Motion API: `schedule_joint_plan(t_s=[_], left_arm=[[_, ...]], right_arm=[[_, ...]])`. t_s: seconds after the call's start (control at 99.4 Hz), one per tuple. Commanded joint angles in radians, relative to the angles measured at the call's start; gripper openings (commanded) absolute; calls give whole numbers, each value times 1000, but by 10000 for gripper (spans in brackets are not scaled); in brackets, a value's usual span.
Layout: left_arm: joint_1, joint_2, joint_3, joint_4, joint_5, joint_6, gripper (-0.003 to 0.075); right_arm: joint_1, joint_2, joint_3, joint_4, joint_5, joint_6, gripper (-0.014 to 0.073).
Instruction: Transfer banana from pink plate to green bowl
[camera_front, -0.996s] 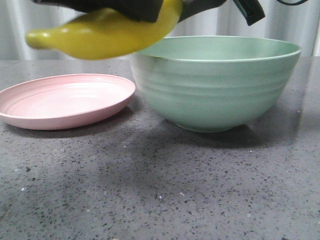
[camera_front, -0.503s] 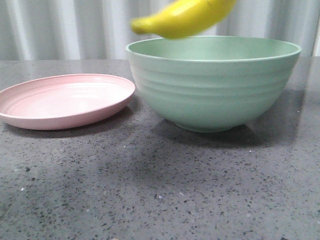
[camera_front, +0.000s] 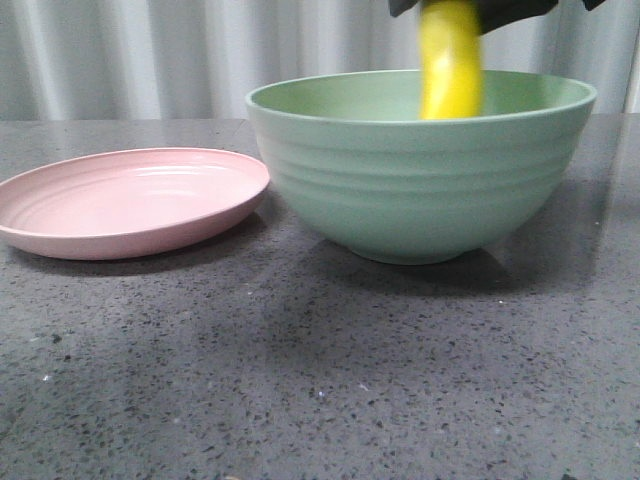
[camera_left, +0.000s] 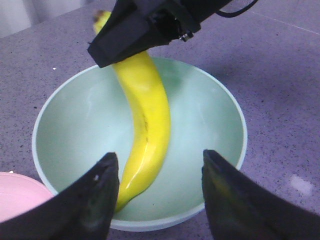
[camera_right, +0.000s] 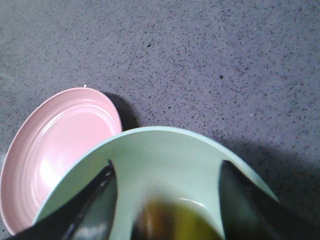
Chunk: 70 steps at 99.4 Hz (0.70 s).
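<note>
Green bowl: on the speckled grey table; only the banana's lower end dips inside.
Pink plate: empty, just beside the bowl, rims close.
Writing: none legible.
Banana: hangs over the bowl, its upper part held by the right gripper.
Right gripper: fingers clamped on the banana.
Left gripper: fingers apart, empty, above the bowl rim; banana tip between them in the left wrist view.

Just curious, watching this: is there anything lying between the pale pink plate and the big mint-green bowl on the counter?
Nothing: the front view shows bare speckled grey counter between the pink plate and green bowl.
</note>
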<state>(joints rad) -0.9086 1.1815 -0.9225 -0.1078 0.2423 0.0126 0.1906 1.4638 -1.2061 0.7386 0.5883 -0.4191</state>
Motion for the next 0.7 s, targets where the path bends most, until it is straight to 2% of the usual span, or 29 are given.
schedule_joint_plan(t_s=[0.0,0.221,0.392,0.463,0.533,0.654,0.694], left_arm=[[-5,-28,-36,-2,-78,1,348],[-5,-28,-36,-2,-79,1,347],[-5,-28,-36,-2,-107,1,347],[-5,-28,-36,-2,-137,1,331],[-5,-28,-36,-2,-160,1,271],[-5,-28,-36,-2,-155,1,124],[-5,-28,-36,-2,-154,1,74]], right_arm=[[-2,-34,-31,13,-52,-17,449],[-2,-57,-31,-31,-52,-17,449],[-2,-113,-31,-155,-38,-17,448],[-2,-139,-31,-201,-24,-17,419],[-2,-164,-31,-219,3,-17,314],[-2,-201,-31,-223,27,-17,9],[-2,-214,-31,-223,32,-17,-69]])
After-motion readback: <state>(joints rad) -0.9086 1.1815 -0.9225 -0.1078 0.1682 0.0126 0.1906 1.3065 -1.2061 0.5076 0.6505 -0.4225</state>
